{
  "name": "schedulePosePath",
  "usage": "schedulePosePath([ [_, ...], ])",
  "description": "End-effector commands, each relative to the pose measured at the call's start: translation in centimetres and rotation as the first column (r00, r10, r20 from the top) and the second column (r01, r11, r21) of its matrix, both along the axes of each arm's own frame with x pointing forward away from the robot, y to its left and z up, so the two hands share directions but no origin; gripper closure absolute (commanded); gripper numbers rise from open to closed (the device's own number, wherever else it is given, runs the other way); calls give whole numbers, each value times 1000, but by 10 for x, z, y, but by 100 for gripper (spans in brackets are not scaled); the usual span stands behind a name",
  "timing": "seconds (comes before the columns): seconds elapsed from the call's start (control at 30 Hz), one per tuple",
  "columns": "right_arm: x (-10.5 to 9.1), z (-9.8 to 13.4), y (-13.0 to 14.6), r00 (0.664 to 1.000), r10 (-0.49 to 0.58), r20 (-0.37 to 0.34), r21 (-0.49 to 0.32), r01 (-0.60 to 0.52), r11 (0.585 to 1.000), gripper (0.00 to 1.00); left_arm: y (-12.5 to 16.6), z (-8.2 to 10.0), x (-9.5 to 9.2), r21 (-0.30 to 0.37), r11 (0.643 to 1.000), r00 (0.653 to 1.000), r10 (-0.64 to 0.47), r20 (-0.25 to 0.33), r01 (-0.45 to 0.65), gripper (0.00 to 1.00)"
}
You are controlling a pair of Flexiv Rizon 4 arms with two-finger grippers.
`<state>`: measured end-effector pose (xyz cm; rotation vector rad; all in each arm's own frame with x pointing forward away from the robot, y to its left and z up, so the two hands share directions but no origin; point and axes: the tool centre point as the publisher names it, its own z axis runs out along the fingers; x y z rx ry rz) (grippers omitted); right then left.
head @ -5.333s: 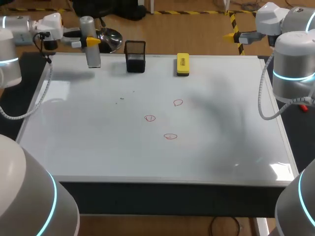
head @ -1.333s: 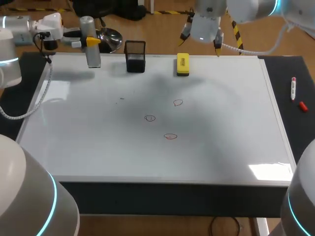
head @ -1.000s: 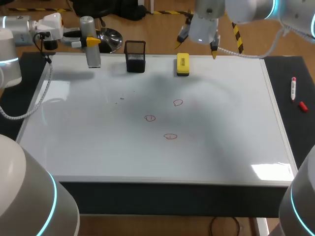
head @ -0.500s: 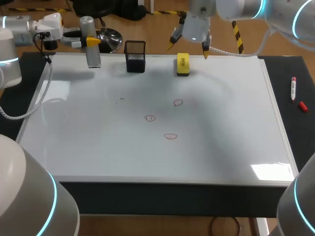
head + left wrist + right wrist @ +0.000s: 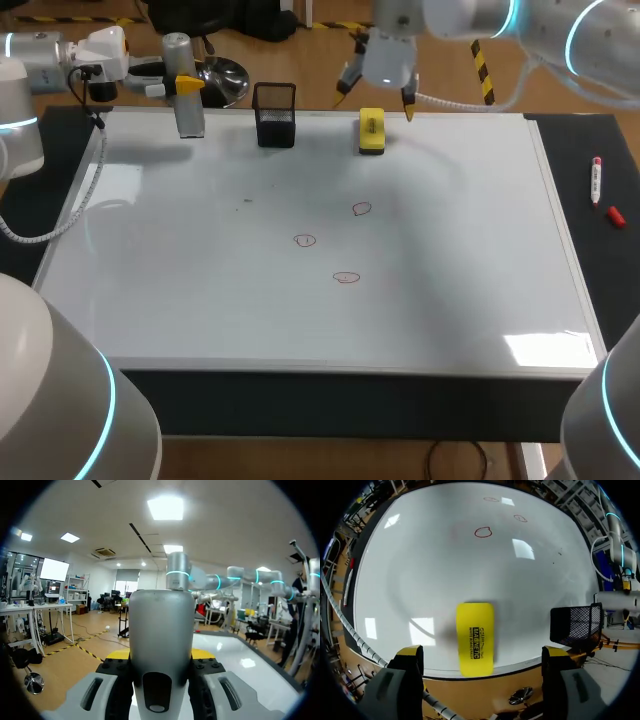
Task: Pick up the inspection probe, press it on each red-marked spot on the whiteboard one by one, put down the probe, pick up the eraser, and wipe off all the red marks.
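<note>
Probe: the silver inspection probe (image 5: 183,98) is off the board, held upright over the far left corner of the whiteboard (image 5: 200,290). Can't really tell if its bottom end touches the surface.
Left gripper: the left gripper (image 5: 188,84) is clamped on the probe. In the left wrist view the probe's body fills the gap between the fingers, with a yellow tip peeking out on each side.
Eraser: the yellow eraser (image 5: 371,131) lies flat on the board right at the far edge, roughly mid-width, with its label facing up.
Right gripper: the right gripper (image 5: 375,100) hangs right above the eraser with the fingers (image 5: 410,655) spread wide. In the right wrist view the eraser sits between them with a clear gap on both sides, so nothing is grabbed.
Red marks: three small red marks (image 5: 346,277) sit around the middle of the board in a loose cluster. They're well apart from the eraser and none of them is wiped.
Mesh cup: a black mesh cup (image 5: 275,115) stands at the far edge, between the probe and the eraser.
Off to the right: a marker (image 5: 597,180) and a red cap (image 5: 613,215) lie on the dark strip beside the board's right edge, close to each other.
</note>
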<state>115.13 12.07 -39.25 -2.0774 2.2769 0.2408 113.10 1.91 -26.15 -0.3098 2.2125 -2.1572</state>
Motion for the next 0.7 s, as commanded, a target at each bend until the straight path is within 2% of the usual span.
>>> schedulePosePath([
  [0.03,8,-7,4,999,16,-43,-15,-17,1000,0,0,1,1,0,1000,1000,-1,0,1,100],
  [0.37,7,-28,6,997,-5,-78,-40,2,999,0,0,1,1,0,1000,1000,-1,0,1,100],
  [0.7,5,-38,2,996,-11,-84,-74,5,997,0,0,1,1,0,1000,1000,-1,0,1,100],
])
